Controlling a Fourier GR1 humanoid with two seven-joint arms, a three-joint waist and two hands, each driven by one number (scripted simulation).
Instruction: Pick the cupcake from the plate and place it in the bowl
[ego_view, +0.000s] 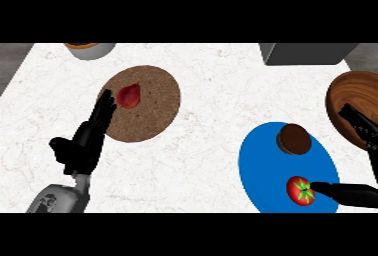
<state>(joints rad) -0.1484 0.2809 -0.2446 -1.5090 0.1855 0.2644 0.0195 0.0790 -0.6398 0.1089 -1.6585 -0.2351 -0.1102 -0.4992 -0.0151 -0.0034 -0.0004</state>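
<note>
Left hand (85, 142), on a grey forearm (60, 197), lies well left of the blue plate (266, 155), fingers straight and pointing away from the robot. Right hand (354, 194) is spread at the plate's right edge, with its thumb over the near part and straight fingers (359, 125) beyond the far side.

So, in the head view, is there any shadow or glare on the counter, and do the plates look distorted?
Head view: the light is even, with no glare on the white counter and no clear shadow beside the blue plate. In the same view that plate looks taller than wide, so somewhat stretched, and the wooden bowl is cut by the right edge.
</note>
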